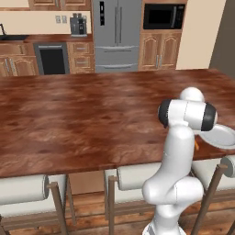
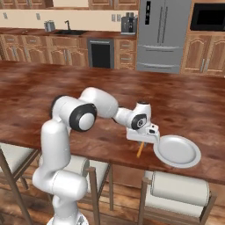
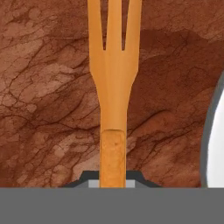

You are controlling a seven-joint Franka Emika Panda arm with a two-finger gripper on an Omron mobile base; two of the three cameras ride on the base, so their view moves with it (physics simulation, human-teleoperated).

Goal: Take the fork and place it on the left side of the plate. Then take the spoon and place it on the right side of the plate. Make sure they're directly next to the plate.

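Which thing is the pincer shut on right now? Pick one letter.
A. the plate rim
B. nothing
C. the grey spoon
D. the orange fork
D: in the hand view the orange fork runs up from between the fingertips of the pincer, with the plate off to the side.

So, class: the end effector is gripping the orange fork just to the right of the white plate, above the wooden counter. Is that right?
Not quite. The end effector, shut on the orange fork, is on the left of the white plate, not the right. The right base view shows it, above the wooden counter.
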